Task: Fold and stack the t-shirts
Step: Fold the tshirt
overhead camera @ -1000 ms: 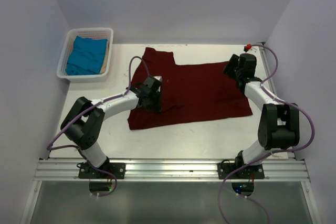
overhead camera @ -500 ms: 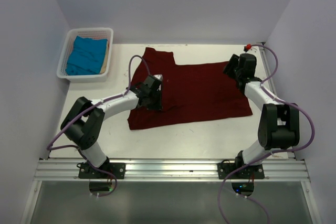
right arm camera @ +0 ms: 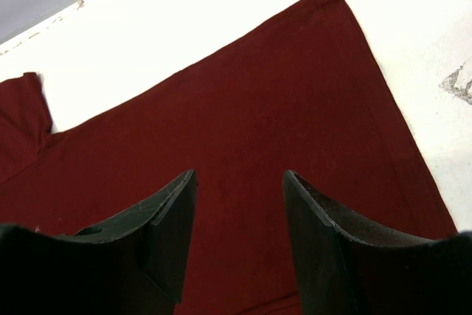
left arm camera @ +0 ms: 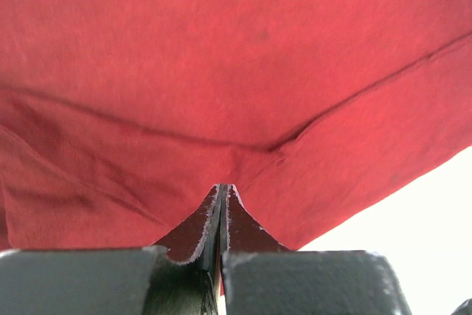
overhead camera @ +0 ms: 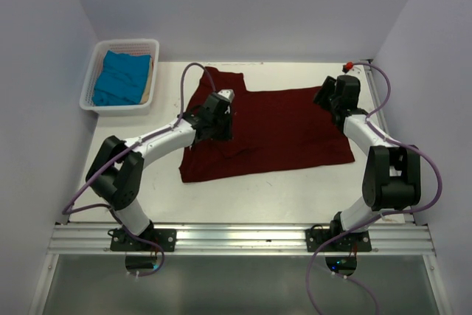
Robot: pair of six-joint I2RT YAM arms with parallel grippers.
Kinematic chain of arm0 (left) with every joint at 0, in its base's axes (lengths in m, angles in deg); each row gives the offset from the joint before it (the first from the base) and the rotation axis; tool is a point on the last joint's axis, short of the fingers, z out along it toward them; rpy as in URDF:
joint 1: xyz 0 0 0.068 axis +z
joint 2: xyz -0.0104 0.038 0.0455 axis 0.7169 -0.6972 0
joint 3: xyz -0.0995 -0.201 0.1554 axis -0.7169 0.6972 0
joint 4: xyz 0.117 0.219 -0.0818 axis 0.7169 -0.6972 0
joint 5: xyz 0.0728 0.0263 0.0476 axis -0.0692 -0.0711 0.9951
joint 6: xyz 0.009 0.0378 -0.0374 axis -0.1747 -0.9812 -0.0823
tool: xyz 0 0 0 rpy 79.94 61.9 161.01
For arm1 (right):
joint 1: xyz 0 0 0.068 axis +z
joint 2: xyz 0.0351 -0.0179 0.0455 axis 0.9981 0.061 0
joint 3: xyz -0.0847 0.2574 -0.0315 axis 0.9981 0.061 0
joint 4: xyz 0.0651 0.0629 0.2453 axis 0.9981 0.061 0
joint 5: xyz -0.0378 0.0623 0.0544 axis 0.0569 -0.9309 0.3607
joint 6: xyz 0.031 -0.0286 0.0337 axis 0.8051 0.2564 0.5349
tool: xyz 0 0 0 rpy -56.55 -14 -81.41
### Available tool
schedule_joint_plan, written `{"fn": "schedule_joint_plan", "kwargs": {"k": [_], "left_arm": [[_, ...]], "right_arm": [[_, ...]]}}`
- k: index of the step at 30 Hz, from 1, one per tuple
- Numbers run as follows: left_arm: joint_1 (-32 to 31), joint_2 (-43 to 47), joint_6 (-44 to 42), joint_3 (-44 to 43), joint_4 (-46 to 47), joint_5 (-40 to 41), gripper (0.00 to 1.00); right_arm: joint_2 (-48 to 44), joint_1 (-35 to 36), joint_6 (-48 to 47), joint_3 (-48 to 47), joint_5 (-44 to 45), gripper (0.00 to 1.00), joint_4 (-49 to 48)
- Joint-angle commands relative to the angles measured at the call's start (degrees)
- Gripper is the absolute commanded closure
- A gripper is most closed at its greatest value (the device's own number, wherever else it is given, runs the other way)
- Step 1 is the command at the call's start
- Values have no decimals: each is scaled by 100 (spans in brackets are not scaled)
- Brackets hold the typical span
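The dark maroon t-shirt (overhead camera: 287,130) lies spread across the middle of the table. My left gripper (overhead camera: 223,132) is shut above its cloth near the left side. In the left wrist view the fingertips (left arm camera: 223,186) meet, and creases in the red cloth (left arm camera: 221,71) run toward them. My right gripper (overhead camera: 324,98) hovers open over the shirt's back right corner. In the right wrist view its gripper (right arm camera: 240,175) has only flat maroon cloth (right arm camera: 280,94) between the fingers. The teal-blue t-shirt (overhead camera: 122,79) lies bundled in the basket.
A white slatted basket (overhead camera: 125,42) stands at the back left corner. Walls close in on the left, back and right. Bare white table (overhead camera: 251,197) runs along the front of the shirt. A small red item (overhead camera: 349,66) sits at the back right.
The left gripper closed over the maroon cloth and moved toward the back of the table. The right arm stayed still.
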Motion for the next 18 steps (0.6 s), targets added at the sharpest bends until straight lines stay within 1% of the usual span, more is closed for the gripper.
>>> {"fn": "schedule_joint_plan", "kwargs": {"k": [1,2,4,5,6,7,9,11,18], "left_arm": [[-42,-256,-185,-499,1,223,100],[-34,-300,-132,-596,-287,258,100],[-34,-432,-9,-745,-509,346,100],[-34,-450,35,-763,-719,373,93],[-34,-459,88,-737,-773,382,84],[-34,-424,210,-589,-800,417,73],[-34,-345,325,-308,-774,426,68],[-34,-239,501,-175,-756,382,64],[-42,112,782,212,-827,399,64]], "right_arm": [[23,37,-74,-63,-36,46,-74],[23,28,-65,-72,-36,46,-57],[6,37,-74,-54,-27,46,-48],[6,37,-74,-63,-18,46,-65],[6,37,-74,-63,-27,46,-48],[23,37,-74,-72,-27,46,-48],[32,37,-74,-63,-18,46,-57],[58,37,-74,-63,-18,46,-57],[111,28,-56,-54,-53,45,-92]]}}
